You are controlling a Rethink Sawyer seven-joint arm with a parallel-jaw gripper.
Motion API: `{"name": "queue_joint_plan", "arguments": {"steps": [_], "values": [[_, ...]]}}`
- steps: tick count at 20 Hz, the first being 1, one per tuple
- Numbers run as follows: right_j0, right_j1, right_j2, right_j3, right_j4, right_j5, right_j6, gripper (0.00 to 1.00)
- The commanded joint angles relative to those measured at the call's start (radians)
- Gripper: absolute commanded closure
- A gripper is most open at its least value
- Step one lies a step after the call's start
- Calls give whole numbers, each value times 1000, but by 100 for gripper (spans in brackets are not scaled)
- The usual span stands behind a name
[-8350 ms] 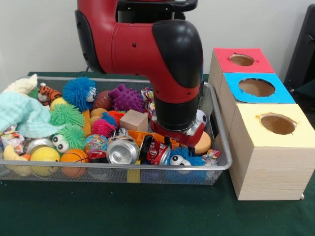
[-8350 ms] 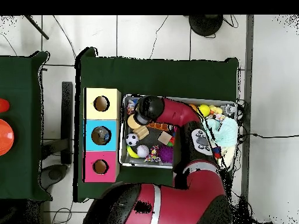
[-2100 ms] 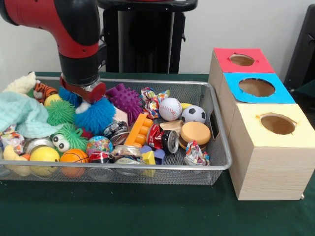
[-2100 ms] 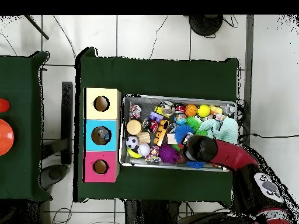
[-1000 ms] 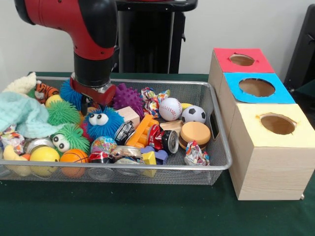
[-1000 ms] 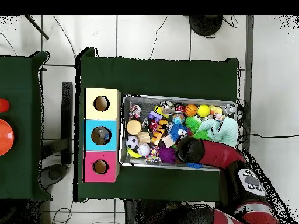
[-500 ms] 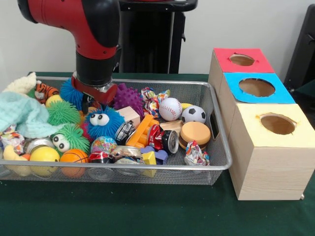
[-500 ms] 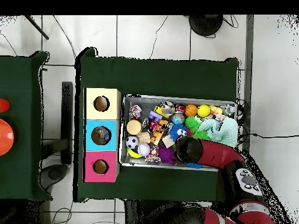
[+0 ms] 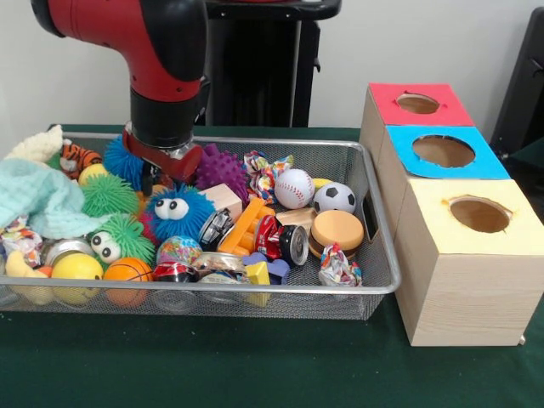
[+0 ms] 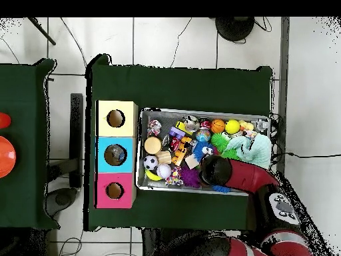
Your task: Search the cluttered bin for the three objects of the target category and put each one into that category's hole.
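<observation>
My gripper (image 9: 160, 172) reaches down into the back left part of the wire bin (image 9: 374, 285), between a blue fuzzy ball with eyes (image 9: 177, 212) and a purple spiky ball (image 9: 219, 167). Toys and the wrist hide its tip. In the overhead view the arm's wrist (image 10: 214, 170) covers it. Right of the bin stand the red box (image 9: 418, 104), the blue box (image 9: 444, 152) and the yellow box (image 9: 478, 214), each with a round hole. A baseball (image 9: 294, 188), a soccer ball (image 9: 335, 197) and a small basketball (image 9: 127, 270) lie in the bin.
The bin also holds a wooden block (image 9: 223, 199), an orange disc (image 9: 337, 229), crushed cans (image 9: 293, 245), green fuzzy balls (image 9: 115, 197), a yellow ball (image 9: 76, 268), a teal cloth (image 9: 38, 200) and a tiger toy (image 9: 78, 158). Dark green cloth (image 9: 255, 365) covers the table.
Since 8.3 s ago the arm has swung from the bin's right side to its back left, and the blue fuzzy ball now lies left of centre. Over the last half second nothing visibly moved.
</observation>
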Motion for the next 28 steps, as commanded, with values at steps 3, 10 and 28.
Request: {"name": "queue_joint_plan", "arguments": {"steps": [3, 10, 28], "values": [[-87, -19, 8, 132, 18, 182, 14, 0], [-190, -112, 87, 139, 48, 347, -95, 0], [-319, -118, 188, 181, -76, 159, -100, 0]]}}
